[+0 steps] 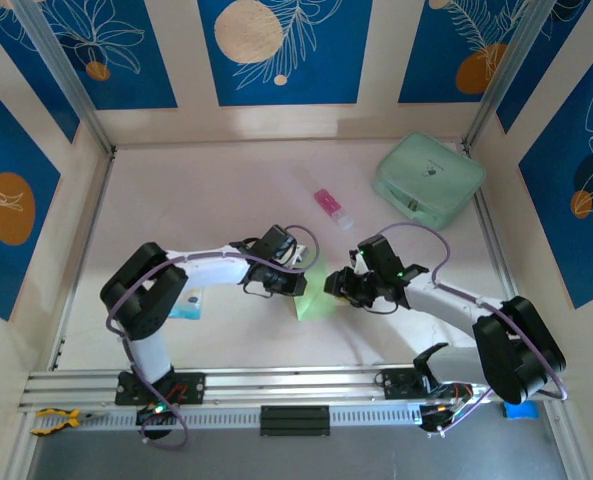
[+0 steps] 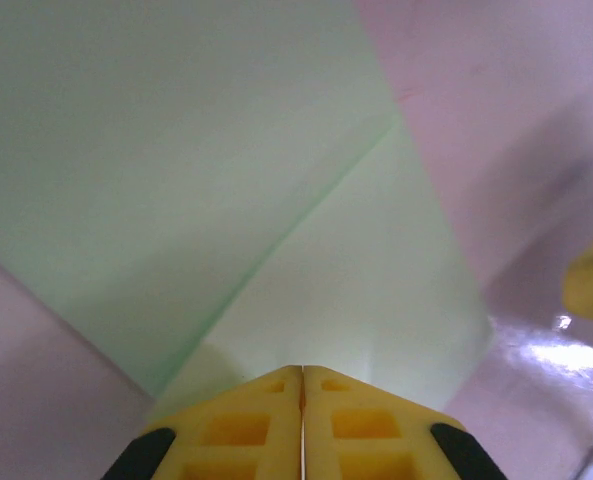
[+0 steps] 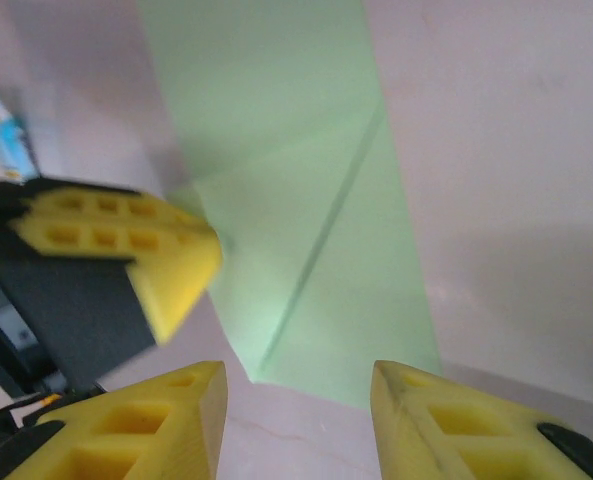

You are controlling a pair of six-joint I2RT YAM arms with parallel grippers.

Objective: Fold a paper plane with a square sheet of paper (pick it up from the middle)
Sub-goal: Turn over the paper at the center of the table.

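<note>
A small blue-and-white packet lies flat on the pale pinkish surface, well to the left of the thin pale lime-green sheet of paper, which rests on the surface between the two arms. The sheet of paper is partly folded: the wrist views show a flap lying over it, with one straight diagonal crease running across. The yellow left fingers are at the sheet of paper's left edge, clenched tight so that only a hairline seam shows between them. Their tips meet the paper at the corner of the folded flap, but whether any paper is pinched between them cannot be told. The yellow right fingers are at the sheet of paper's right side, released and standing apart with bare surface between them, just short of the paper's near corner and not touching it. A small pink-and-white tube lies beyond the sheet of paper, apart from it. A bulky rounded mint-green case sits farther beyond and to the right of the sheet of paper, near the surface's far right corner.
</note>
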